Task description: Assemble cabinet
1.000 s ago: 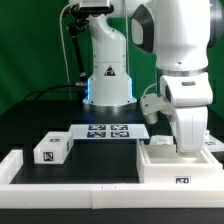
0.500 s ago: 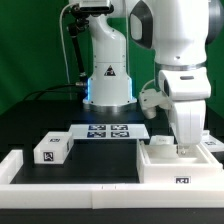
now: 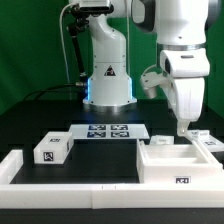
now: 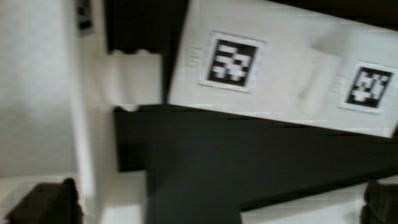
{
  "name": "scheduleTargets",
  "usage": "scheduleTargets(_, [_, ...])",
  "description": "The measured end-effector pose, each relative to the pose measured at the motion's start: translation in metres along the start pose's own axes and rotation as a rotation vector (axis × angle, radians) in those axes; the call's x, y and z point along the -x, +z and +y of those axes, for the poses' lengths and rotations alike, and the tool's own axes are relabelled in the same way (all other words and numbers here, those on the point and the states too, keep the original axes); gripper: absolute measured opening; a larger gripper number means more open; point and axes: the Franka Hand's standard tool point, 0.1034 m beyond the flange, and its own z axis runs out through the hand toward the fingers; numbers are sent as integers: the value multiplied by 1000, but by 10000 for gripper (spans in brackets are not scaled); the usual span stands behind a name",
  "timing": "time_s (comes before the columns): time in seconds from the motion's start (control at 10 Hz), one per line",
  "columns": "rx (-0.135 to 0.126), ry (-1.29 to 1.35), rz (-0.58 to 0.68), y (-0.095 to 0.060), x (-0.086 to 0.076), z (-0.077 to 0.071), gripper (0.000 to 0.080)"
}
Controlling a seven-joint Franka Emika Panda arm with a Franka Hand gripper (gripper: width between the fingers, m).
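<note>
up it goes: the end effector [image 3: 184, 127] has lifted off the cabinet [image 3: 178, 168], and now hangs just above the shell's far right edge. nearest the camera, a long white border rail [image 3: 70, 186] runs along the front of the black desk [image 3: 100, 160]. right behind it, on the exterior view's right, sits the cabinet, open side up, with a small tag on its front face. wrist view: two dark fingertips [image 4: 43, 200] stand wide apart with nothing between them, and past them lies a white tagged piece [image 4: 267, 70] showing two tags, beside a white wall. on the exterior view's left, a small tagged block [image 3: 52, 150] rests on the desk, well apart from the cabinet. further back the marker board [image 3: 110, 131] lies flat. behind it all, the robot base [image 3: 107, 85] stands against a green backdrop [image 3: 30, 50].
</note>
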Motion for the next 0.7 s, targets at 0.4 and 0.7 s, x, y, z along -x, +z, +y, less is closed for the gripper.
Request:
scheduleTargets(0.4, [96,-51,55,14,-25,-34,797])
scheduleTargets(0.7, [82,-44,48,15,-21,-35,797])
